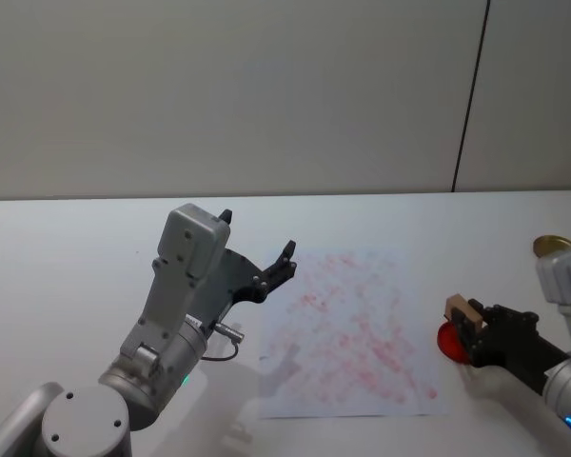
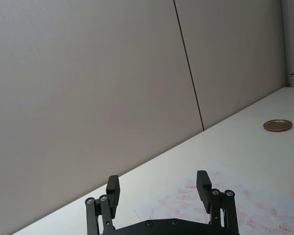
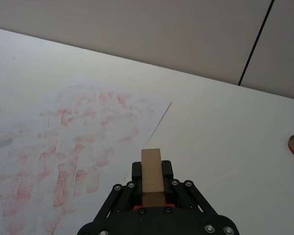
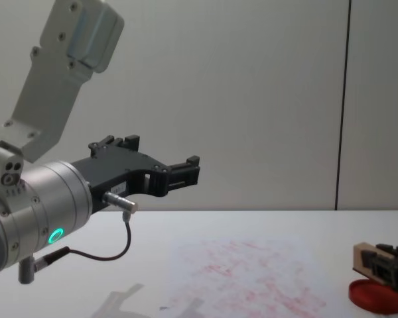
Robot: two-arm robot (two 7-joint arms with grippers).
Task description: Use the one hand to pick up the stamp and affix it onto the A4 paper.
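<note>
Now the right end effector (image 1: 478,328) pinches the stamp (image 1: 462,315); left end effector (image 1: 257,249) spread.

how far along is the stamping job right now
Pickup looks done: the right gripper is shut on the stamp, holding it over the red ink dish beside the A4 paper. The paper already carries many red marks. Still left: setting the stamp down in the ink dish and letting go of it. The left gripper is raised above the table with its fingers open, holding nothing.
</note>
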